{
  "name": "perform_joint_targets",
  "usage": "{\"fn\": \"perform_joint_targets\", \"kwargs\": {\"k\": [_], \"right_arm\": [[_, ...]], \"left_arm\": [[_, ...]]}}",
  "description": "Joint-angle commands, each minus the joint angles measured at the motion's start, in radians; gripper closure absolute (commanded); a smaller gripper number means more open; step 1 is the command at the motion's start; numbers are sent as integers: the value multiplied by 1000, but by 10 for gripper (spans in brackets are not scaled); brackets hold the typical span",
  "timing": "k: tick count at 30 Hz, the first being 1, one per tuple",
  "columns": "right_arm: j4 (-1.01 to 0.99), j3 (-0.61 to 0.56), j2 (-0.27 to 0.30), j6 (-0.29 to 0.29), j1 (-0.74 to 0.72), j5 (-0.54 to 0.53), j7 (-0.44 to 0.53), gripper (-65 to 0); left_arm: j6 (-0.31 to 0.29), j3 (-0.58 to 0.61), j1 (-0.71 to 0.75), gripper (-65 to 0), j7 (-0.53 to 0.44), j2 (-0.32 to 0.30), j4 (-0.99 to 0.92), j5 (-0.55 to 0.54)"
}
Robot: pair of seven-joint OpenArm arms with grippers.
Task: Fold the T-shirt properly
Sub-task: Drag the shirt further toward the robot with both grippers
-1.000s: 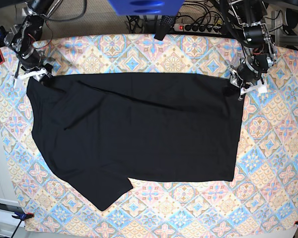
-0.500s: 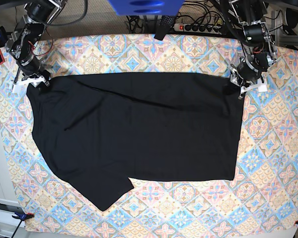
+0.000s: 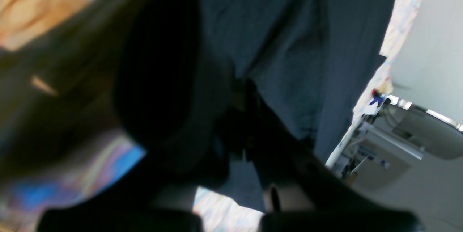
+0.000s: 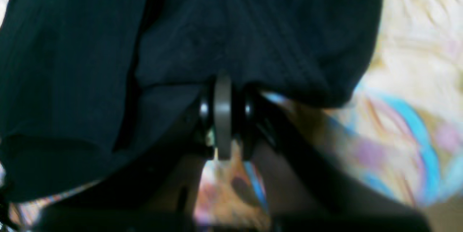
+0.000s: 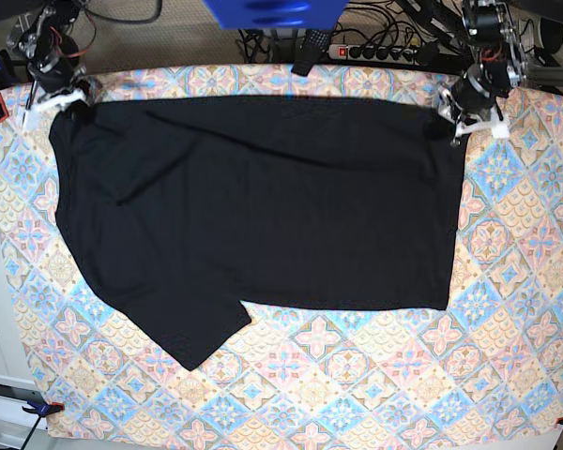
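The right gripper (image 5: 64,98) stands at the far left corner of the base view, its jaws closed on the top corner of the black T-shirt (image 5: 253,206). The right wrist view confirms this: dark cloth bunches between the closed jaws, above the patterned tablecloth (image 4: 405,91).

The T-shirt lies spread across the middle of the tablecloth (image 5: 507,309), its upper edge drawn taut near the table's far side. One sleeve (image 5: 202,337) juts out towards the near left; the lower hem runs straight towards the right. The cloth is largely flat, with faint creases near the upper left.

The left gripper (image 5: 460,111) sits at the far right corner, clamped on the opposite top corner of the garment. The left wrist view is blurred, but dark cloth fills the frame at the jaws.

Assessment: the step in hand appears to be a two-corner hold on the far edge, in preparation for a fold. The next move calls for both arms to open their jaws and let go of that edge, with the shirt still spread out. The protruding sleeve will likely need tucking.
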State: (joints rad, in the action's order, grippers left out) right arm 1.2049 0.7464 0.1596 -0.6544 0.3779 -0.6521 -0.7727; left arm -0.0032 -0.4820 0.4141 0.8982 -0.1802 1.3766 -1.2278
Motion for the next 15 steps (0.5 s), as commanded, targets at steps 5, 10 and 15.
{"fn": "perform_joint_targets", "kwargs": {"k": [5, 10, 15], "right_arm": [[123, 6, 11, -44, 109, 39, -31, -16], [184, 6, 10, -44, 149, 39, -31, -18], [186, 6, 10, -44, 152, 39, -31, -80]], "left_arm": [[7, -7, 88, 0, 3, -12, 48, 9], [7, -7, 113, 0, 3, -12, 50, 7], [6, -7, 113, -19, 17, -12, 51, -2]]}}
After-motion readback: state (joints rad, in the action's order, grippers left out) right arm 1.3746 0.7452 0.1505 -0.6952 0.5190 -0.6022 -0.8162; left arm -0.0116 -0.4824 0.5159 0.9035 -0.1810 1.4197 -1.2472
